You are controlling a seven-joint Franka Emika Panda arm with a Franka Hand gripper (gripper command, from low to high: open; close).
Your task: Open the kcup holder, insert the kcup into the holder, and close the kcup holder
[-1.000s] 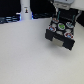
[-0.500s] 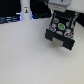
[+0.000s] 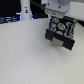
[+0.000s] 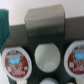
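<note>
The kcup holder (image 3: 61,34) is a black boxy unit at the upper part of the exterior view's right, on the white table. A small round green-topped kcup (image 3: 61,23) shows on its upper side. My gripper (image 3: 56,15) hangs directly over the holder, and its fingers are blurred against the black unit. The wrist view looks down on the black tray (image 4: 30,40) of round slots. Two red-and-white-topped pods (image 4: 15,60) (image 4: 77,57) sit in slots, with a plain white round (image 4: 47,55) between them. I cannot tell whether that round is a pod or an empty slot.
A grey block (image 4: 45,20) and a teal-green shape (image 4: 4,25) lie beyond the tray in the wrist view. Dark equipment (image 3: 10,19) and a small white upright object (image 3: 26,9) stand along the far edge of the white table (image 3: 25,55).
The arm and gripper have moved down toward the holder. The holder has not visibly moved.
</note>
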